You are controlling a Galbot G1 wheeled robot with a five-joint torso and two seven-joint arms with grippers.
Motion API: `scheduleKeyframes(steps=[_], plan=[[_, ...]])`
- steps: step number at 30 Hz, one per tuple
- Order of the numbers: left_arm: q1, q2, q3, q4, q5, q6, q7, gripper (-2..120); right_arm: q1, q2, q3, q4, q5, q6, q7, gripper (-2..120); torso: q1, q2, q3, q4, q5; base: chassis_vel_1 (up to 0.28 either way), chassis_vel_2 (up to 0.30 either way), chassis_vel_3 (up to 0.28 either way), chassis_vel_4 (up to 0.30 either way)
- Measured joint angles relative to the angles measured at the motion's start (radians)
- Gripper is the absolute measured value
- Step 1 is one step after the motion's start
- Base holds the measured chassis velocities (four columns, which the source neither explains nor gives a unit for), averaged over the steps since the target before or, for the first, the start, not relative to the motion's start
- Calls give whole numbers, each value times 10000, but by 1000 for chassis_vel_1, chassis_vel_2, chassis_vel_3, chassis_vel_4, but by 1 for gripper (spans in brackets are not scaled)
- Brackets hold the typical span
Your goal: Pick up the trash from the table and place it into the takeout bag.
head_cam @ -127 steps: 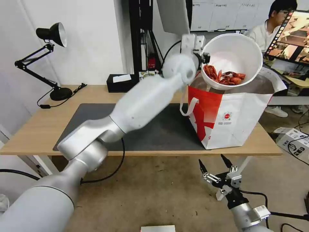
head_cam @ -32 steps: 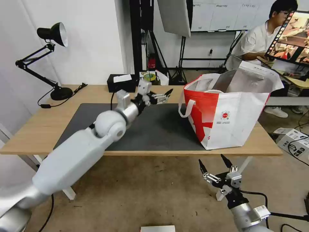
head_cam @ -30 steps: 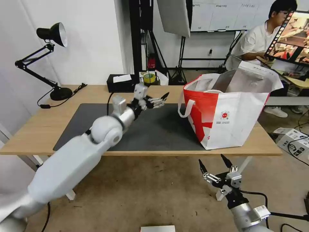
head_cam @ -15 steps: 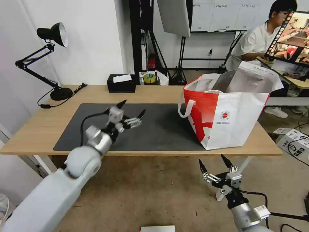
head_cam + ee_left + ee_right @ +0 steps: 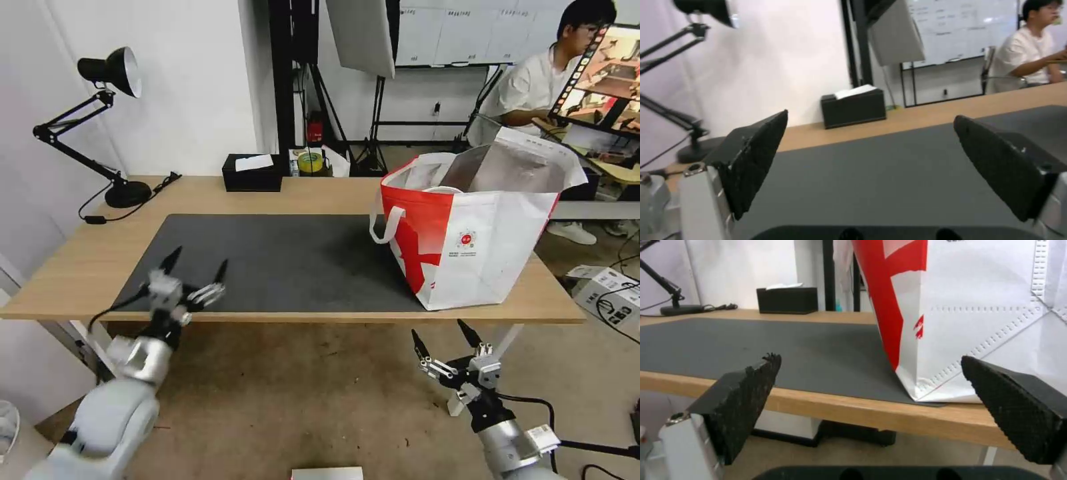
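The takeout bag [image 5: 480, 233] stands upright on the right end of the table [image 5: 67, 267], white and red with a foil lining and its mouth open; its side wall [image 5: 978, 306] looms close in the right wrist view. A thin white rim shows just inside its mouth. No trash lies on the dark grey mat [image 5: 287, 260]. My left gripper [image 5: 195, 263] hangs open and empty over the mat's front left corner; in the left wrist view the mat [image 5: 889, 180] lies between its fingers. My right gripper [image 5: 445, 340] is open and empty, parked in front of the table's front edge.
A black tissue box [image 5: 252, 173] sits at the table's back edge, with a roll of tape [image 5: 309, 161] beside it. A black desk lamp [image 5: 110, 120] stands at the back left corner. A person sits behind the bag. A cardboard box [image 5: 610, 293] lies on the floor at right.
My left arm tipped the white bowl of red scraps over the bag, let it go, then drew back open and empty across the mat to the front left corner. The right arm stayed still.
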Motion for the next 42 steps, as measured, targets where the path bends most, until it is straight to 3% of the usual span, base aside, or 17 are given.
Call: scheduleKeyframes(steps=[9,24,42], plan=[[530,-565,-138,108,85,-203,-30,100,0,0,0,0,0,0,0,100,1,0,1,-2,-1,0,0,0,0],[1168,-823,-39,-230,-73,465,-43,100,0,0,0,0,0,0,0,100,1,0,1,-1,-1,0,0,0,0],[1145,-814,-20,-244,-93,499,-40,100,0,0,0,0,0,0,0,100,2,-1,1,-1,-2,0,0,0,0]])
